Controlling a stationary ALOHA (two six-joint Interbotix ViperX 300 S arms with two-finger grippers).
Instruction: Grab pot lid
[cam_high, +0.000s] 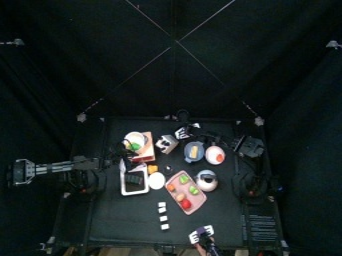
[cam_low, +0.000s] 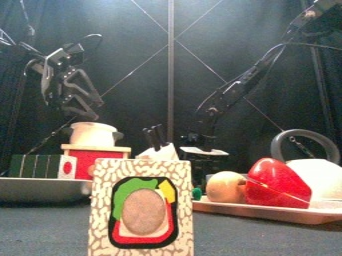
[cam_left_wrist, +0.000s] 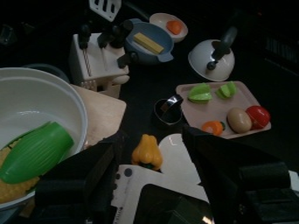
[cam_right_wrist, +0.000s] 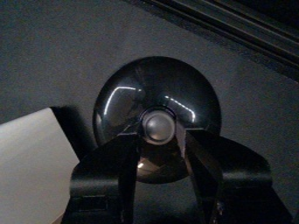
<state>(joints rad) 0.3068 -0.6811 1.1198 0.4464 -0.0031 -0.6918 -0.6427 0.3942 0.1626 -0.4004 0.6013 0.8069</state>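
Note:
The pot lid (cam_right_wrist: 155, 101) is a glossy dark disc with a pale knob (cam_right_wrist: 158, 125), lying flat on the black table. It shows clearly only in the right wrist view. My right gripper (cam_right_wrist: 158, 144) is open over it, one jaw on each side of the knob, holding nothing. In the top view the right gripper (cam_high: 183, 130) reaches to the back middle of the table, and the lid is hidden under it. In the front view it (cam_low: 201, 138) hangs behind the knife block. My left gripper (cam_left_wrist: 155, 153) is open and empty at the table's left side (cam_high: 96, 172).
A white pot with green food (cam_left_wrist: 35, 131), a knife block (cam_left_wrist: 87, 52), a blue bowl (cam_left_wrist: 149, 42), a white dish with an orange middle (cam_left_wrist: 170, 24), a grey round vessel with a black handle (cam_left_wrist: 212, 59) and a pink tray of toy food (cam_left_wrist: 222, 101) crowd the table.

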